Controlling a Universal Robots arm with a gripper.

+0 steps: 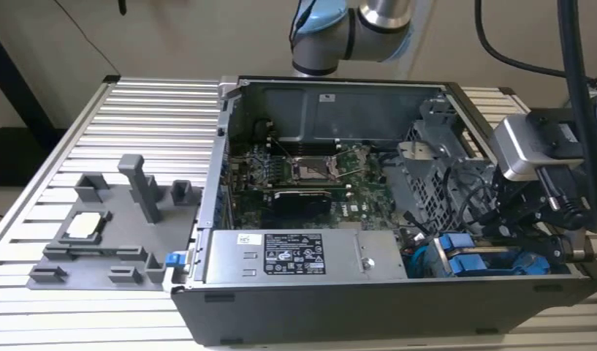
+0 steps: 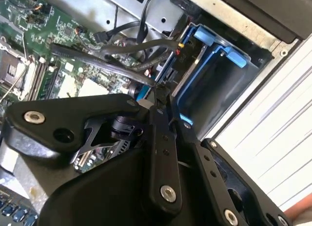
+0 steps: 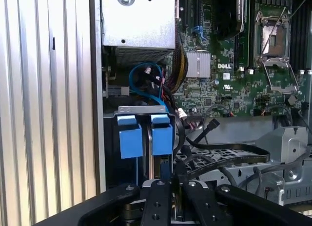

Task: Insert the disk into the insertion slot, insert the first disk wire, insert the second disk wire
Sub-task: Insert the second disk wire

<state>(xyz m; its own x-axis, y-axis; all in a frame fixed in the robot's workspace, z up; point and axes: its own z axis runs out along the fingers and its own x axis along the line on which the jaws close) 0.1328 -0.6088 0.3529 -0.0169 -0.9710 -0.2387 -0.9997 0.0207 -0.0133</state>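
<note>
the gripper (image 2: 163, 102) hangs low at the case's near corner on the exterior view's right, its fingers (image 3: 161, 197) pressed together on something thin by the drive bays; what they pinch is hidden, probably a disk wire. seating it well likely means keeping the plug square and pushing straight, clear of the black cables (image 2: 122, 55). the insertion slot (image 3: 145, 133) holds the disk (image 1: 478, 262), blue caddy tabs showing. further in, the computer case (image 1: 376, 307) carries the grey power-supply box (image 1: 293, 256) and, beyond, the motherboard (image 1: 303, 172).
</note>
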